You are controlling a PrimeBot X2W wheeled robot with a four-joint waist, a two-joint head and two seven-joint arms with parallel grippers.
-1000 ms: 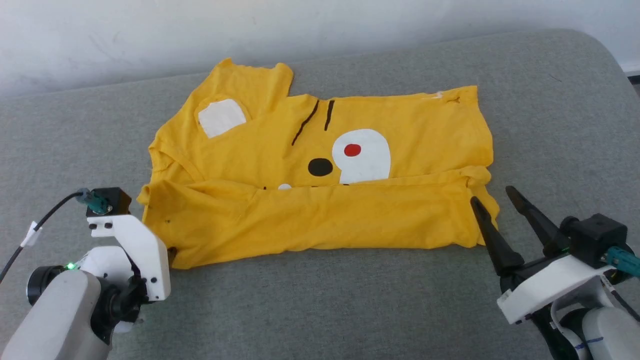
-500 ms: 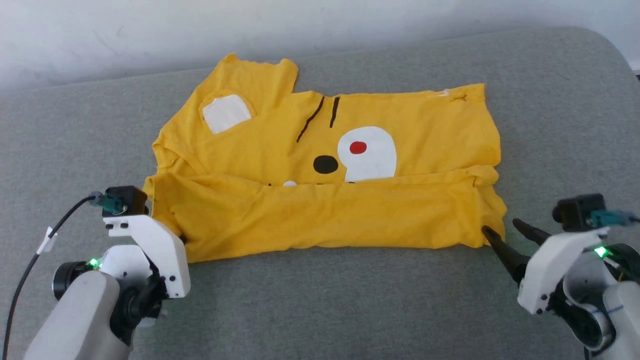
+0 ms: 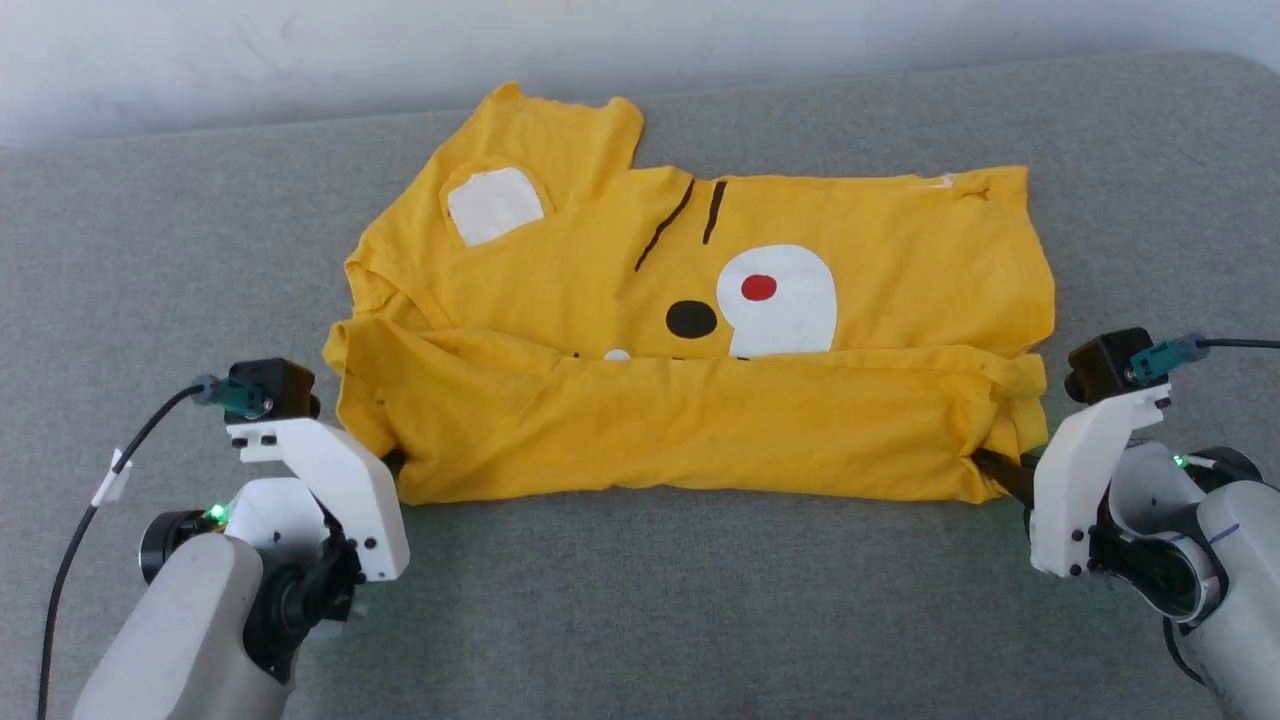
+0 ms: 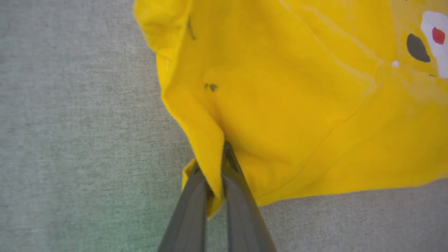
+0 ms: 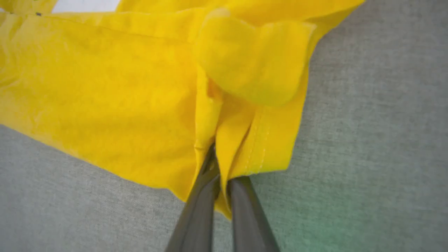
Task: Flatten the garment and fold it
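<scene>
Garment [image 3: 700, 440]: bright yellow short-sleeved T-shirt with white patches, black stripes and red and black dots. It lies on a grey fabric-covered surface [image 3: 650, 600], its plain near edge folded up over the print. At the fold's left corner the left end effector [image 4: 212, 158] pinches cloth. At the hemmed right corner the right end effector [image 5: 222, 168] does likewise.

The counter [image 3: 640, 610] is covered in grey woven fabric, and its far right corner is rounded. A pale wall [image 3: 300, 60] runs behind its far edge. The garment [image 3: 880, 280] lies on the counter about midway between left and right, collar to the left and hem to the right. Its near long side is folded over onto the printed front. One sleeve [image 3: 560, 130] spreads flat at the far left. Grey fabric shows all round it.
</scene>
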